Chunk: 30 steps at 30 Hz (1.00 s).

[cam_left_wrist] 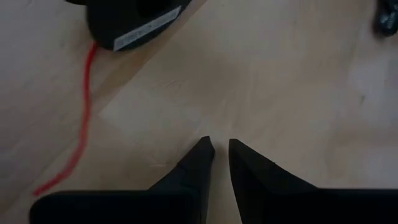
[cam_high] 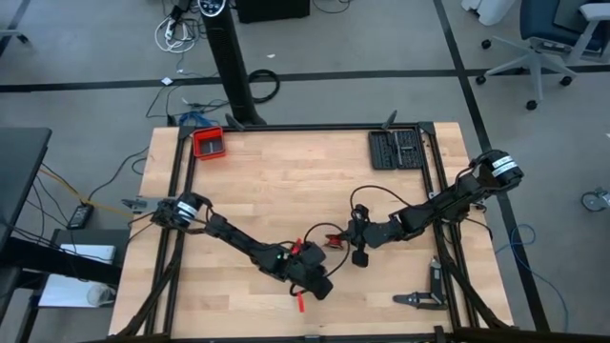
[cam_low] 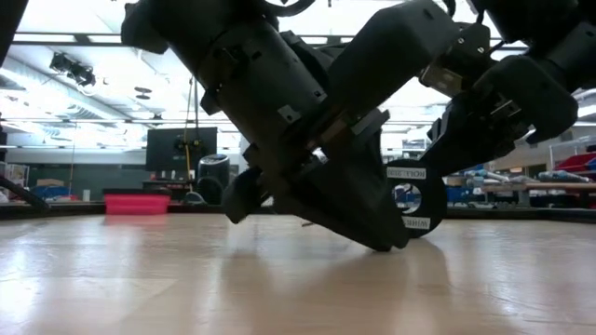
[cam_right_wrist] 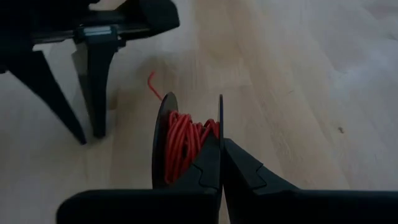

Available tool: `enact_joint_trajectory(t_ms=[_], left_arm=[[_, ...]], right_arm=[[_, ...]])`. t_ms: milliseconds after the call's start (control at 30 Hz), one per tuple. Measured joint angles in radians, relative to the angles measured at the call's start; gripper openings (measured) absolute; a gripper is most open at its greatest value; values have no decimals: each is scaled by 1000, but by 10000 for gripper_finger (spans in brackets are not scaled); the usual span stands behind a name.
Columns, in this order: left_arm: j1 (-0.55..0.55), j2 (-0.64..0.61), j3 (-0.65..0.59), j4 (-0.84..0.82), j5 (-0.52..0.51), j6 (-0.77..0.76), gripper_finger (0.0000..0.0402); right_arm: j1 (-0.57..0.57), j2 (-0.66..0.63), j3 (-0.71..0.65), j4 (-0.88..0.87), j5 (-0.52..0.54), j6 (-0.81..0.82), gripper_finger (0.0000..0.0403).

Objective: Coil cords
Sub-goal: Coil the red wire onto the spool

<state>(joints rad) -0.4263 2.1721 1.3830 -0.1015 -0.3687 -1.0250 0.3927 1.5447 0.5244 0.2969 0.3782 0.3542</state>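
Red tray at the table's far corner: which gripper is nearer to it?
Right. The left gripper sits at the near middle, diagonally across from the red tray; the right gripper is slightly closer to it.

A light wooden desk [cam_high: 286, 181] with a black frame stands on a grey floor [cam_high: 95, 57] crossed by dark lines. At twelve o'clock a black post [cam_high: 229, 67] rises beside loose cables [cam_high: 176, 33]. At two o'clock sits a blue office chair [cam_high: 548, 38]. At nine o'clock is a dark table [cam_high: 19, 181]. In the low view, ceiling lights [cam_low: 102, 56] glow above a dark monitor [cam_low: 182, 149].
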Motion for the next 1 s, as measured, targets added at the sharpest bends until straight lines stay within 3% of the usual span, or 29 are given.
enact_joint_trajectory(t_ms=[333,500,767,867,1000], left_arm=[[-9,-49,-4,-200,-85,17,66],[-27,-62,-8,-253,-143,27,66],[-34,-84,-8,-284,-151,45,66],[-34,-84,-7,-300,-151,141,66],[-42,-84,-7,-299,-151,439,66]], right_arm=[[0,-8,-3,-13,-8,-1,3],[0,-9,-3,-15,-8,-1,3],[-1,-8,-4,-14,-8,0,3],[-1,-8,-4,-13,-8,0,3],[-2,-8,-4,-9,-8,0,3]])
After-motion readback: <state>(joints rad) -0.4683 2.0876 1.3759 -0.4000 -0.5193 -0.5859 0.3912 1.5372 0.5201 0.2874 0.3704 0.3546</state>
